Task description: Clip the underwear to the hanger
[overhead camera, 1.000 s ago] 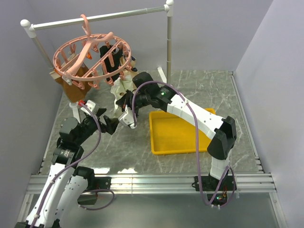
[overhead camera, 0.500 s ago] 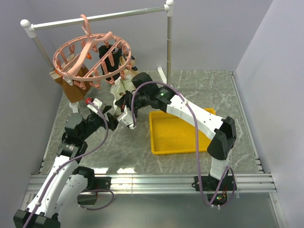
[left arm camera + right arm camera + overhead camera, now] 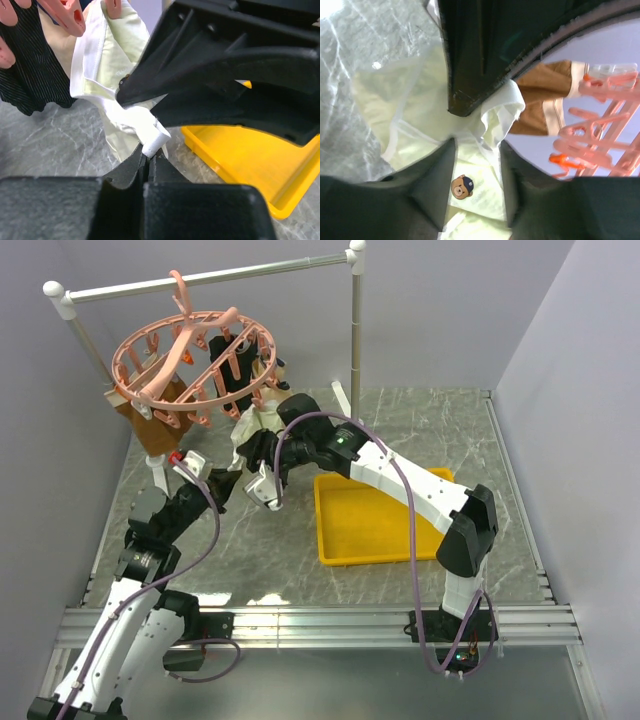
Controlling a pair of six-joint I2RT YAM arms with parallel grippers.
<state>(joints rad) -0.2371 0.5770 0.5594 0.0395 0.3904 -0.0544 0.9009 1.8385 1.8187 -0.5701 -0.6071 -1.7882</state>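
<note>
Underwear [image 3: 250, 428] hangs left of centre, just under the hanger [image 3: 165, 365], its waistband [image 3: 137, 122] clamped in your left gripper [image 3: 149, 162], while your right gripper opens to let go of it.

No legible text, numbers or brand names on anything in view. The only printed mark is a small bear-face emblem [image 3: 461, 186], brown with a dark blue cap, on the pale cream underwear [image 3: 415, 120], seen from the right wrist view. There is faint pale print just beside the emblem, too washed out to read. A white tab [image 3: 156, 137] at the garment's edge, in the left wrist view, shows no lettering on the side facing the camera.
</note>
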